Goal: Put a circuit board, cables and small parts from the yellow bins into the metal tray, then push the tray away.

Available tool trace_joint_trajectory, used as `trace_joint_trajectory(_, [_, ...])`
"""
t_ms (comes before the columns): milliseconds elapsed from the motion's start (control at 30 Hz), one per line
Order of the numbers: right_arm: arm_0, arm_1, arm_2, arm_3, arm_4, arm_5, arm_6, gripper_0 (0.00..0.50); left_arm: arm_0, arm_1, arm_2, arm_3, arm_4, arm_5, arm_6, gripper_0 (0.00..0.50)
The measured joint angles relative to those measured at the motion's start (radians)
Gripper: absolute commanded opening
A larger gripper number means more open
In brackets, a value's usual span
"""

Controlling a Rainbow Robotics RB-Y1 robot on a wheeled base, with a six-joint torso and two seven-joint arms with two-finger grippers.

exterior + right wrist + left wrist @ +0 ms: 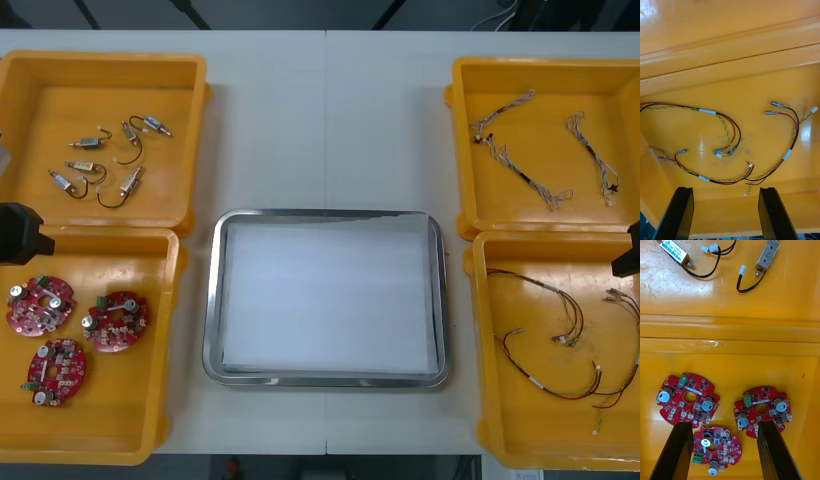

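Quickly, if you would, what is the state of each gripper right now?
Left gripper: open, holding nothing, above the circuit boards.
Right gripper: open, holding nothing, above the red and yellow cables.

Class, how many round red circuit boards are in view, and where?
3 circuit boards in the near-left yellow bin: one far-left, one toward the metal tray, one nearest the robot. None looks hidden.

The light table [330,120] bears four yellow bins [100,58] flanking a metal tray [212,300].
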Motion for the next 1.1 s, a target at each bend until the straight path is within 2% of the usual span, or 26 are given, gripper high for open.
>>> trace_joint_trajectory(1100, [0.006,0.0,0.0,0.001,0.0,0.0,0.0,0.5,0.0,0.0,0.0,0.0,0.0,0.0,0.0,0.5])
